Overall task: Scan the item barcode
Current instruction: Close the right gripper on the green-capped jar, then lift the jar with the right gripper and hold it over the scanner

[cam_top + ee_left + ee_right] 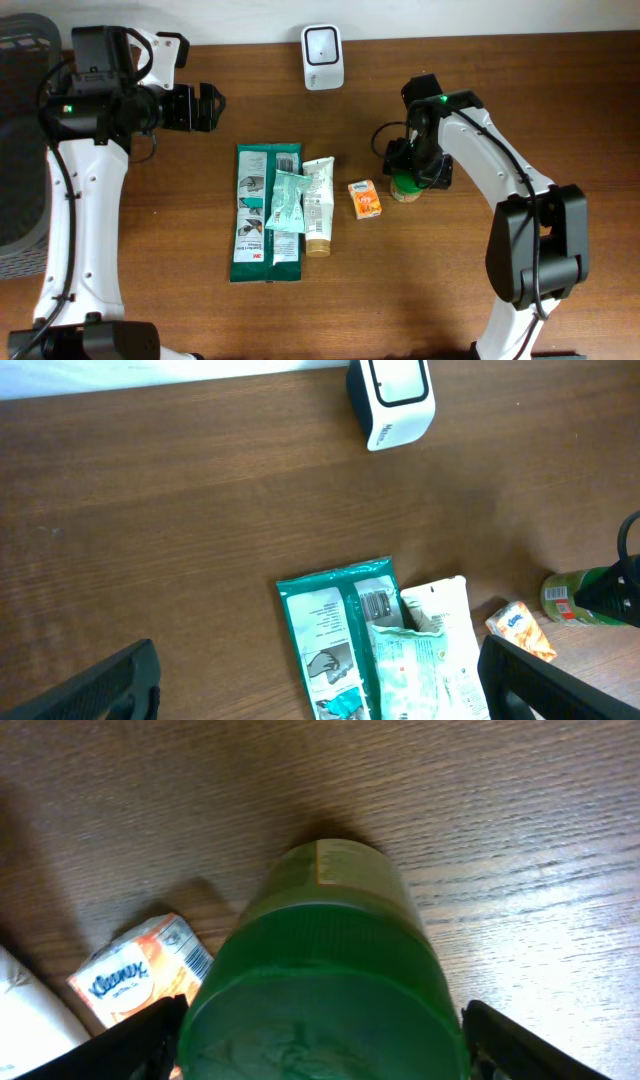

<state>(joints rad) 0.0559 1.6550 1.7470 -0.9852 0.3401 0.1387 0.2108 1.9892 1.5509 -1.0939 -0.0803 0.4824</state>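
Note:
A jar with a green lid (330, 950) stands upright on the table (500, 90), seen also as the jar (405, 187) in the overhead view. My right gripper (325, 1040) straddles its lid, both fingers right at the lid's edges; whether they press on it cannot be told. The white barcode scanner (322, 55) stands at the table's far edge, facing forward. My left gripper (215, 107) hovers open and holds nothing at the far left, well apart from the scanner (392, 400).
An orange tissue pack (365, 199) lies just left of the jar. Further left lie a white tube (318, 205), a pale green pouch (285, 200) and a dark green wipes pack (255, 215) with a barcode (375, 603) facing up.

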